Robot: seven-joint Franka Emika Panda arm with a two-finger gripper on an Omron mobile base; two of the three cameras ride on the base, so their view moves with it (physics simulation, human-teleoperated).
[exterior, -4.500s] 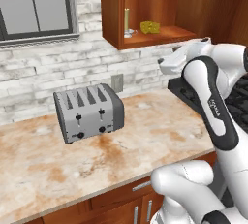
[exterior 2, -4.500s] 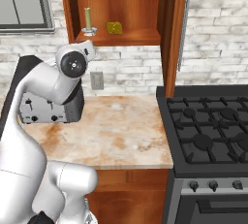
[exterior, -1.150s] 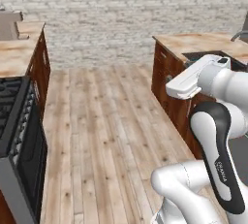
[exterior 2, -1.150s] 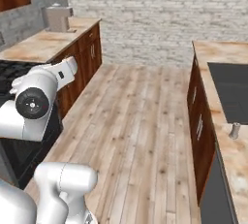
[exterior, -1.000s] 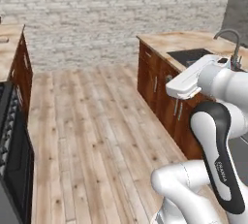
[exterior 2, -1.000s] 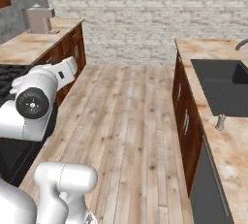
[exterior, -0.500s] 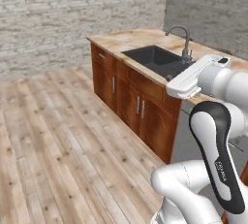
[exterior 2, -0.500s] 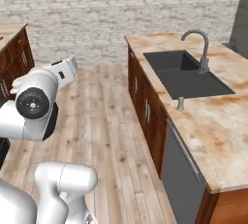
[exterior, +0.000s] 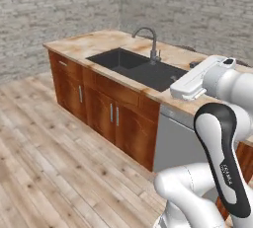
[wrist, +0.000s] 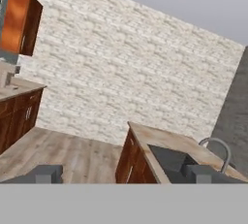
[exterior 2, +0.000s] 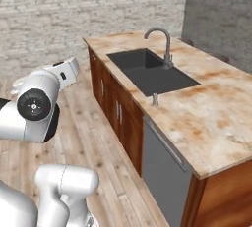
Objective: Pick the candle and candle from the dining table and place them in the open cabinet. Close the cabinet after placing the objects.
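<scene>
Hand view: the gripper (wrist: 121, 173) has its two dark fingers spread wide apart with nothing between them, held above a plank floor (wrist: 63, 152). Just beyond stands the long dining table (wrist: 145, 136) with its dark sink (wrist: 169, 159) and curved faucet (wrist: 219, 148); a brick wall (wrist: 126, 77) closes the room. In the right base view the same table (exterior 2: 216, 108) runs past the faucet (exterior 2: 162, 44); I cannot make out any candle on it

One dining table (exterior: 99, 42), one sink (exterior: 136, 66), one faucet (exterior: 148, 39).
</scene>
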